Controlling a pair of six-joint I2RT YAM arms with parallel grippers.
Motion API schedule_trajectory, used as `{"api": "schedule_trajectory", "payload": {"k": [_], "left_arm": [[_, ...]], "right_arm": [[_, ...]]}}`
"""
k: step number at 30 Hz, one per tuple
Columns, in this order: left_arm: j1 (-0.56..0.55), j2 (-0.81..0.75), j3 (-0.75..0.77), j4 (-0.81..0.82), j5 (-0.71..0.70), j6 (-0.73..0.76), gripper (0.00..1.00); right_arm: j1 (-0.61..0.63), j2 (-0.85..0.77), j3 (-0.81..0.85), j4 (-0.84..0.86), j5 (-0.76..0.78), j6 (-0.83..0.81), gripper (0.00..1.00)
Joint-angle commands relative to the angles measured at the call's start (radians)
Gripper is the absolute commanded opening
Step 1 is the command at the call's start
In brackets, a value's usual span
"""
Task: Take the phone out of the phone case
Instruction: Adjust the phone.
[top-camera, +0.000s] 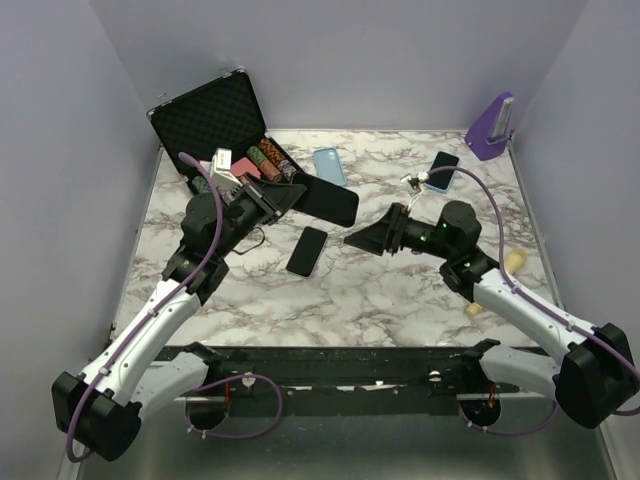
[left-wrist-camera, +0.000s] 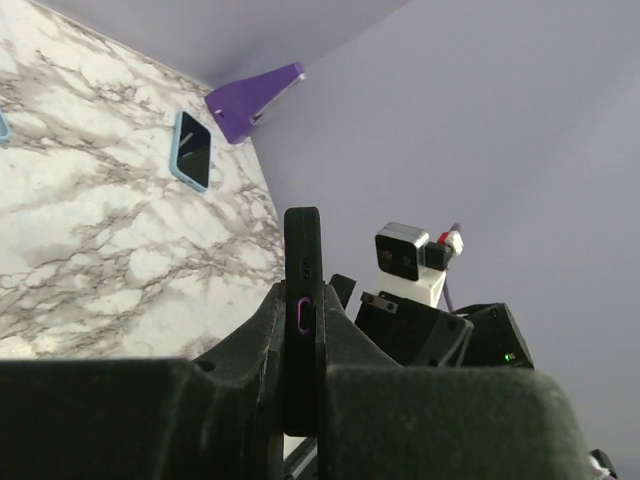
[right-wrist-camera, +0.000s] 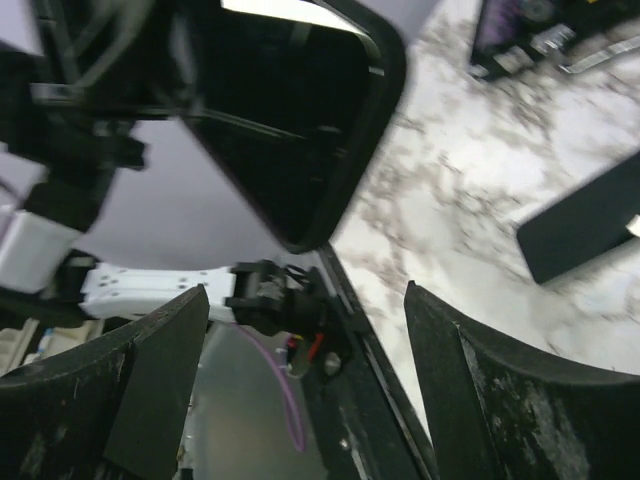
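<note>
Left arm: stretched toward 1 o'clock, gripper (top-camera: 283, 197) clenched on raised case (top-camera: 330, 203). Right arm: pointing to 9 o'clock, gripper (top-camera: 352, 240) released. Phone (top-camera: 307, 251): at 6 o'clock of case.

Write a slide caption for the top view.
Left gripper holds the black phone case aloft; open right gripper faces it.

No legible text or markings

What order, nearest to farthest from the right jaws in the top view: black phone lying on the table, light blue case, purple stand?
1. Black phone: mid-table, just to the left.
2. Light blue case: farther back, near the centre.
3. Purple stand: back right corner.
</note>
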Motion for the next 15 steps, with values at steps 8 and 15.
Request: {"api": "schedule_trajectory", "payload": {"k": [8,15], "left_arm": [[0.001,0.008,-0.069,0.393,0.174,-0.233,0.00],[-0.002,-0.035,-0.129,0.421,0.206,-0.244,0.00]], "right_arm": [[0.002,0.066,-0.032,0.543,-0.078,0.322,0.61],[0.002,0.106,0.016,0.656,-0.061,0.342,0.29]]}}
